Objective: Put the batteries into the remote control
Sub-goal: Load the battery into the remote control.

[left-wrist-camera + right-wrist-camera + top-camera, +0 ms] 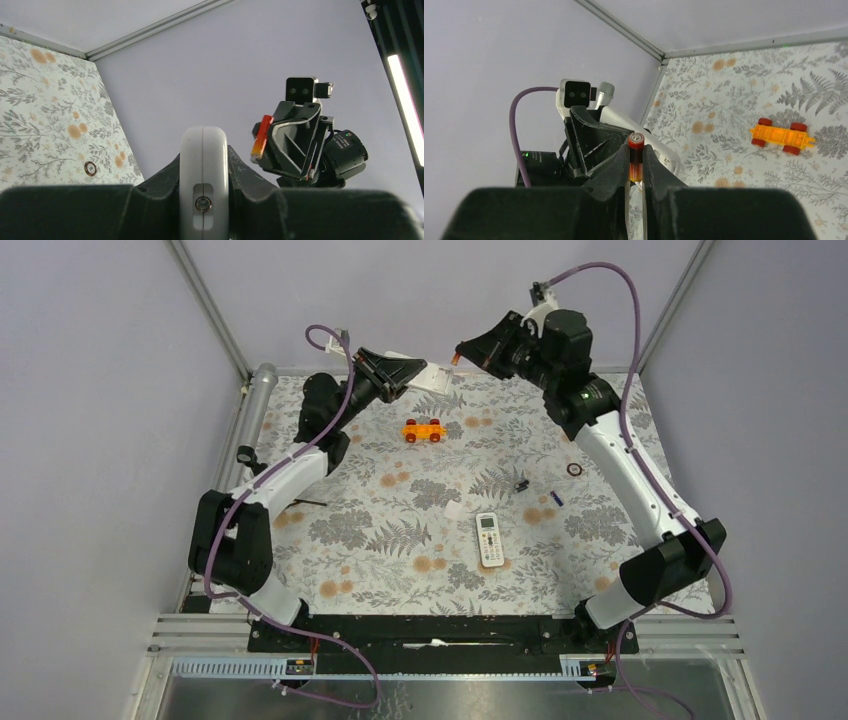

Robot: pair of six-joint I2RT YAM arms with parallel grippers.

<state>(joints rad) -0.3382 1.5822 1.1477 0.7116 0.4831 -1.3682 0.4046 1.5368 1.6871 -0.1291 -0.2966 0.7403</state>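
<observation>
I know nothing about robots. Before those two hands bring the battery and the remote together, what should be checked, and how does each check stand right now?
1. The left hand grips the remote control: ok, it is clamped firmly.
2. The right hand grips a battery: ok, it is pinched between the fingers.
3. The two hands are clear of each other: ok, they are close but apart.
4. The remote's battery bay is open and facing the battery: cannot tell, its broad face shows, but not clearly enough.
5. The battery's ends point the right way: cannot tell.
6. The second battery is ready: ok, it is lying loose on the table.
</observation>
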